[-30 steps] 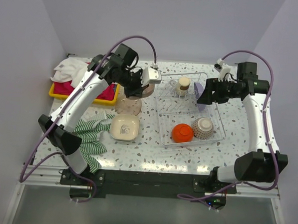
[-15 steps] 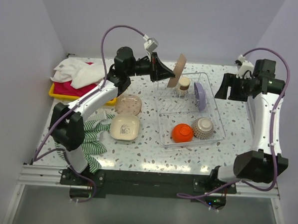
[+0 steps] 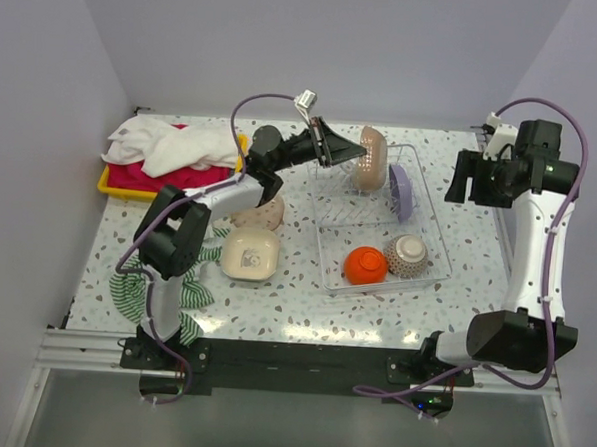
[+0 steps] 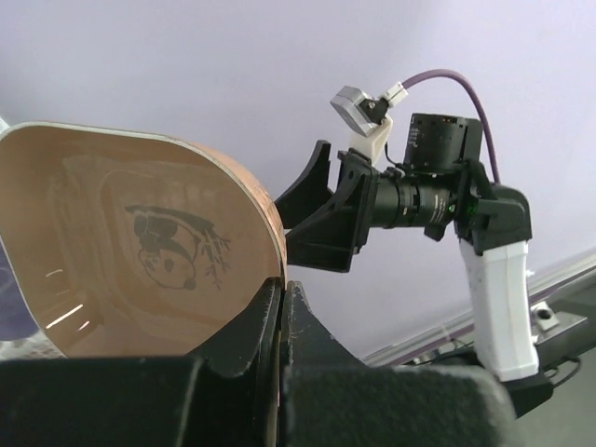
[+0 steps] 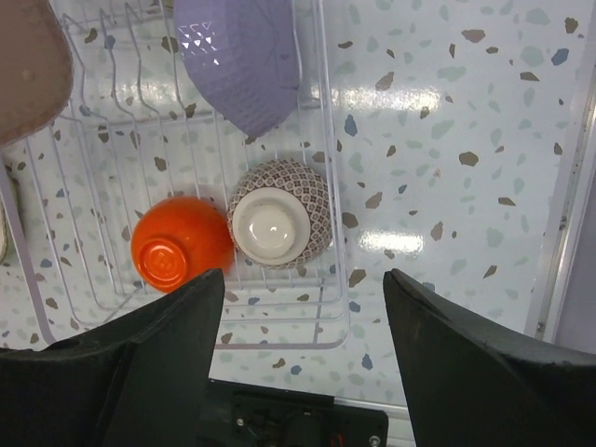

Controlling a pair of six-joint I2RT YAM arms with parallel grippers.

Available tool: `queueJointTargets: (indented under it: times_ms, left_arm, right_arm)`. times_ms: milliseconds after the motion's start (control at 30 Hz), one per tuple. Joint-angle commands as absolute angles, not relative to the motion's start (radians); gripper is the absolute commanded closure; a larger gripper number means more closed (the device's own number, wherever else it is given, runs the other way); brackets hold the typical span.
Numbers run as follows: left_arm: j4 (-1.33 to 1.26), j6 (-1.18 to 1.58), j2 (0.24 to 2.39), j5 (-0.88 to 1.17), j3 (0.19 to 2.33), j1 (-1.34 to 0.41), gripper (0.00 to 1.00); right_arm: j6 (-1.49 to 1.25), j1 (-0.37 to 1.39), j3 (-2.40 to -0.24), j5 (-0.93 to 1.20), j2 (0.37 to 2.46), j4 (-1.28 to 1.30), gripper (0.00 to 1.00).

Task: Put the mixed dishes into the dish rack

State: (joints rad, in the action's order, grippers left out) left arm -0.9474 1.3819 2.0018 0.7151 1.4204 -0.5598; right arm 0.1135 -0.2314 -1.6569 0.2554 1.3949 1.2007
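Left pincer (image 3: pixel 348 156): I see it closed on the rim of a tan plate. In the wrist view its two fingers (image 4: pixel 251 326) pinch the edge from both sides.
Tan plate (image 3: pixel 370 159): it stands on its edge directly in front of the left pincer, raised over the far part of the dish rack. Its inner face (image 4: pixel 121 251) carries a small panda drawing. I cannot tell if it touches the wires.
Dish rack (image 3: pixel 328 275): it sits on the counter, below and ahead of the left pincer and to the inner side of the right pincer.
Lilac plate (image 3: pixel 400 189): it is just beyond the held plate, tilted among the dividers.
Orange bowl (image 3: pixel 363 264) and speckled bowl (image 3: pixel 409 254): both are upside down and side by side in the near end of the rack. They show just under the right pincer's camera.
Right pincer (image 3: pixel 461 180): its jaws are wide open and hold nothing. It hangs beside the right edge of the rack, well apart from the left pincer.
Still on the counter: a brown plate (image 3: pixel 259 211) and a pale square plate (image 3: pixel 250 253) lie behind the left pincer, near the green striped cloth (image 3: pixel 175 277).
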Motion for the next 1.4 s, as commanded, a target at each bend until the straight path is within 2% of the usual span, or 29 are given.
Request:
queueJointTargets:
  times_ms: [0,267,667,1367]
  left_arm:
    - [-1.06,1.535,2.032,0.604,1.422,-0.621,1.0]
    - [-1.117,1.588,2.097,0.565,1.453,-0.667,1.0]
    - [-1.138,1.634,2.0,0.569,1.347,-0.608,1.0]
    - [-1.16,1.663,2.247,0.502,1.479,-0.638,1.0]
  right_arm:
    - [0.141,-0.233,-1.646,0.196,1.33,1.23,0.27]
    - [0.156,-0.238,-1.637,0.167,1.305,1.239,0.26]
    - [0.152,-0.247,-1.58,0.17,1.29,1.223,0.26]
    - [0.198,-0.258,-1.652,0.115,1.35,1.255,0.25]
